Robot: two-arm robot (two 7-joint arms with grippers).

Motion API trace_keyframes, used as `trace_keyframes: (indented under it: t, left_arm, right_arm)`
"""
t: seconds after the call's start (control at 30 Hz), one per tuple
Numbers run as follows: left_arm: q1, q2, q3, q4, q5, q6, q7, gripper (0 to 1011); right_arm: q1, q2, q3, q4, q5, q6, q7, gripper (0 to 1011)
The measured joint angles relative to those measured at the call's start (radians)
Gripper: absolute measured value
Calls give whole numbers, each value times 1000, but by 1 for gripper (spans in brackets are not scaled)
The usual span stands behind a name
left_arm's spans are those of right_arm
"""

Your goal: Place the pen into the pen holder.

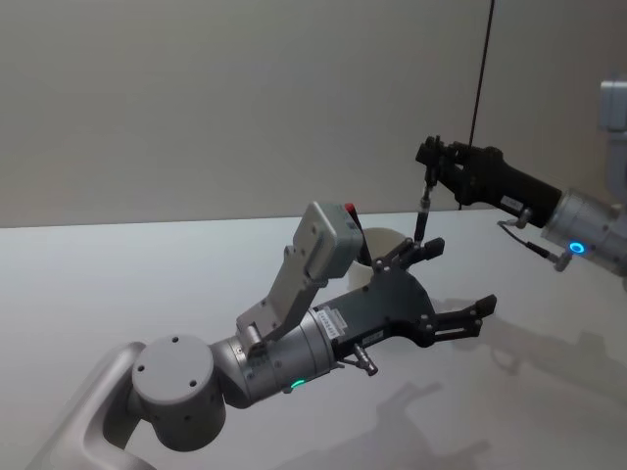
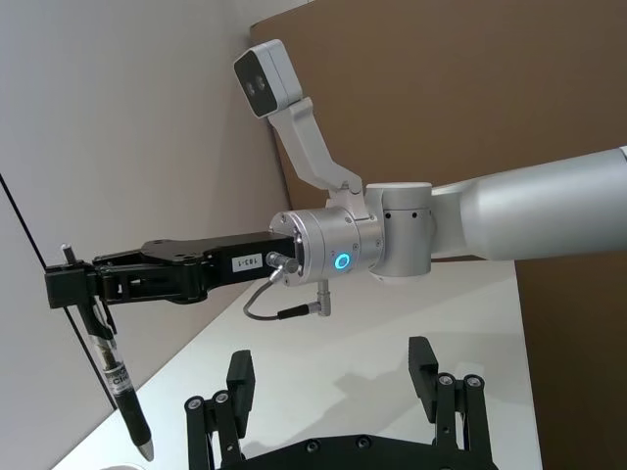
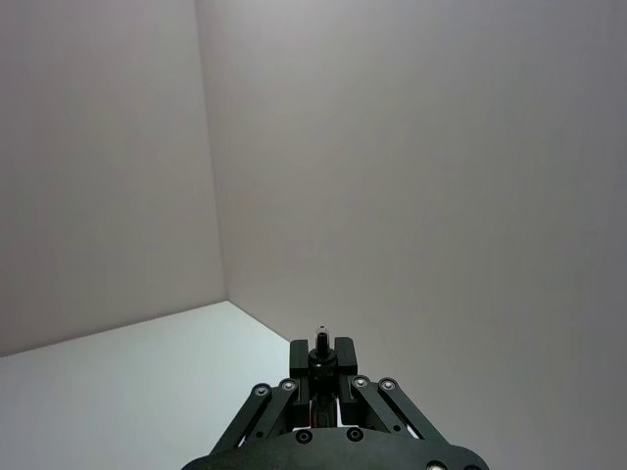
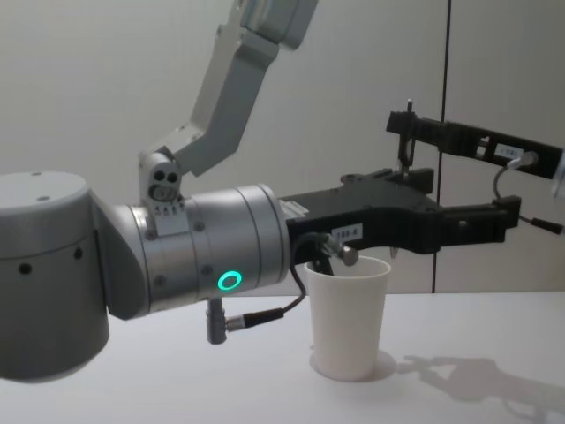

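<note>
Pen [image 2: 110,367] position: held near its top end by my right gripper [image 2: 73,286], jaws closed on the barrel, pen hanging nearly vertical with the tip pointing down, clear of the table [image 1: 118,284]. In the head view the pen [image 1: 422,208] hangs above the rim of the pen holder [image 1: 380,245], which is mostly hidden behind my left arm; the right gripper [image 1: 431,157] reaches in from the right side. In the chest view the pen holder [image 4: 350,314] stands upright on the table, and the right gripper [image 4: 406,124] sits above and slightly to the right of its mouth. My left gripper [image 1: 460,284] is spread wide and holds nothing; it hovers just beside the cup on its right, above rim height in the chest view [image 4: 459,225]. Step in hand, as I judge it: transport is nearly done and alignment over the cup mouth is under way. The next move calls for centring the tip over the opening, lowering until the tip is inside the rim, then releasing. I cannot tell how well the tip is aligned in depth. Risk: the left gripper crowds the descent path
</note>
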Motion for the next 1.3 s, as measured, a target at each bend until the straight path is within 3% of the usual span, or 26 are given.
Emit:
trace_keyframes:
  t: [1.03, 1.17, 1.3]
  left_arm:
    - [0, 0, 0, 0, 0, 0, 0, 1004]
    - [0, 0, 0, 0, 0, 0, 0, 1004]
    - [0, 0, 0, 0, 0, 0, 0, 1004]
  right_arm:
    - [161, -98, -39, 362, 35, -189, 80, 156]
    - [175, -109, -40, 396, 37, -207, 87, 226]
    - [188, -119, -42, 425, 36, -220, 91, 380]
